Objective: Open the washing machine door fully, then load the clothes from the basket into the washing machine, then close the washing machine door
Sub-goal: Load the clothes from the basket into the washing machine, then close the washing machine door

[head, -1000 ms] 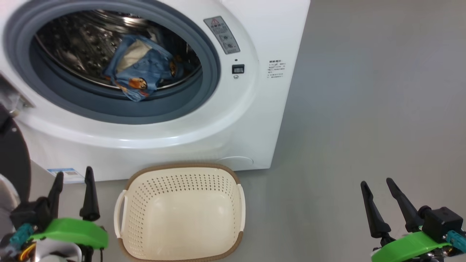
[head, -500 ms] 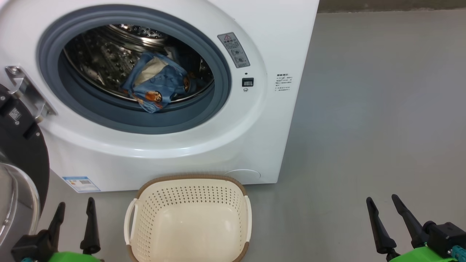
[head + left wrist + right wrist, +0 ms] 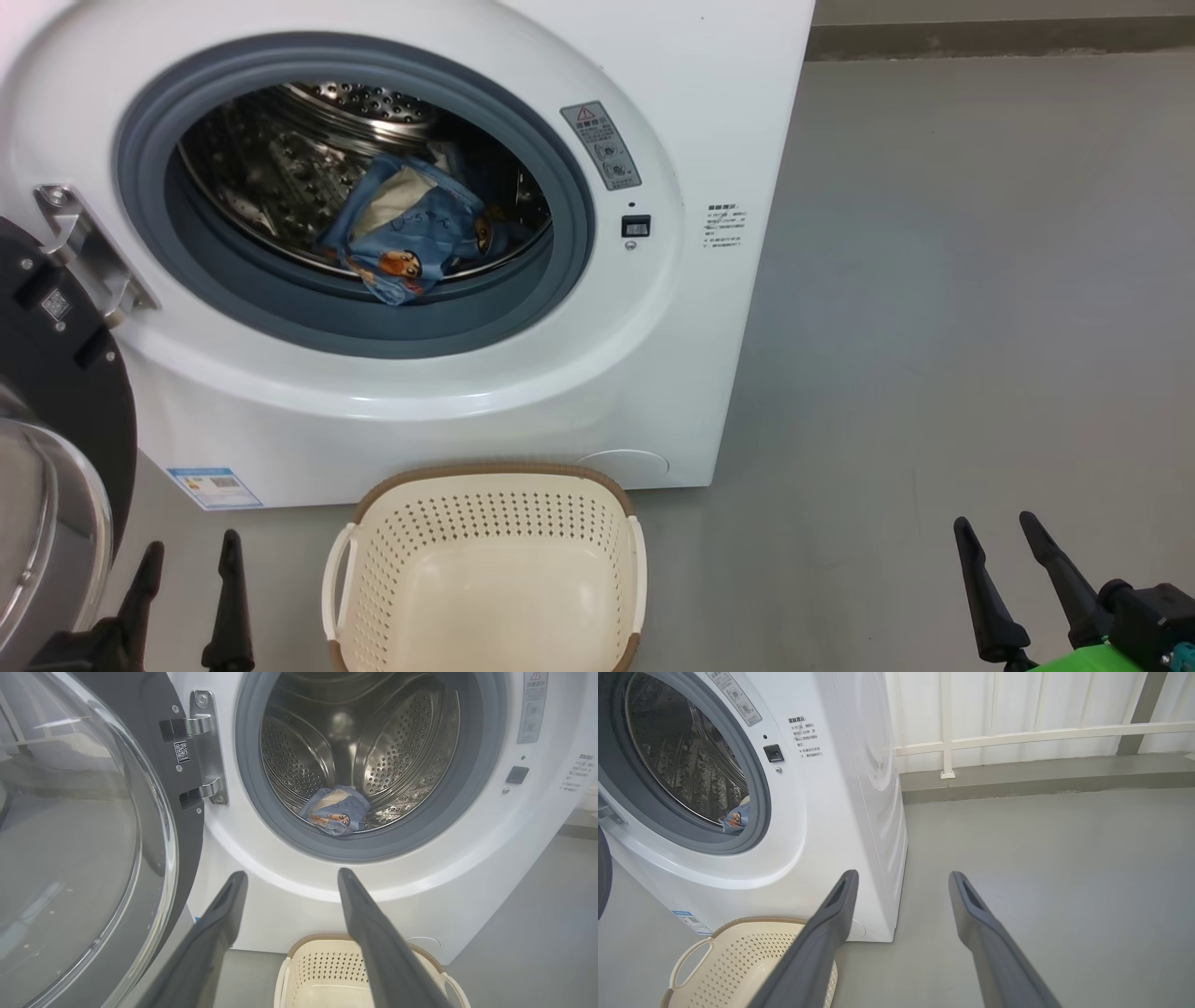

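Hanging wide open on the left, the washing machine (image 3: 420, 411) door (image 3: 70, 835) looks rigid, weighty and slick, best pushed on its black rim (image 3: 135, 704) away from the hinge (image 3: 208, 746); clothes (image 3: 411, 238) lie in the drum (image 3: 299, 751), left end effector (image 3: 191, 546) and right end effector (image 3: 994, 523) both spread, empty.

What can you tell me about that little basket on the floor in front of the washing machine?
The basket is a small oval tub of cream plastic, its sides pierced with rows of little holes, its bottom smooth. A brown woven-look band runs round the rim, and a cream loop handle sits at each side. It stands upright and empty on the grey floor, close before the foot of the white washing machine; whether they touch I cannot tell.
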### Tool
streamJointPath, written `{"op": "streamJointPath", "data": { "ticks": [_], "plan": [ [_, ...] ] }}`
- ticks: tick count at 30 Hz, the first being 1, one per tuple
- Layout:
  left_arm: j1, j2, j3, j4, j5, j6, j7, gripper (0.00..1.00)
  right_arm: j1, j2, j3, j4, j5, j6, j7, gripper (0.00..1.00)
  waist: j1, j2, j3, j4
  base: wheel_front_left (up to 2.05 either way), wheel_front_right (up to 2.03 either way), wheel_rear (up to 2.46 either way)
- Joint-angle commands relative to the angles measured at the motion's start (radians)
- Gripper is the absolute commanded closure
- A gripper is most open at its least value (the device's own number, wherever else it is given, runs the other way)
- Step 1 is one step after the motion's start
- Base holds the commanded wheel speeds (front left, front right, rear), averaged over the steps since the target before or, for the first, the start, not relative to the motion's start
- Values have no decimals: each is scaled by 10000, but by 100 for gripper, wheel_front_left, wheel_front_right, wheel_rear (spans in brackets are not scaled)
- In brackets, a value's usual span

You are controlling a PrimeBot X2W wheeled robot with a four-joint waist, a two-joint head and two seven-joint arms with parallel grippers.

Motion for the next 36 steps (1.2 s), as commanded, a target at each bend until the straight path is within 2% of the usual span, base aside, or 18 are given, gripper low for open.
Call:
{"op": "streamJointPath", "data": {
  "ticks": [1,19,36],
  "plan": [
    [-86,192,383,-275,86,-14,-55,0,36,-201,205,-257,56,16,-48,0,0,-1,-16,-7,0,0,0],
    [-99,172,333,-246,-12,-14,-55,0,57,-187,190,-351,65,16,-48,0,0,-1,57,34,-3,3,0],
    [-22,139,271,-465,-59,-14,-55,0,48,-242,210,-347,64,16,-48,0,0,-1,72,95,-90,90,0]
  ]
}}
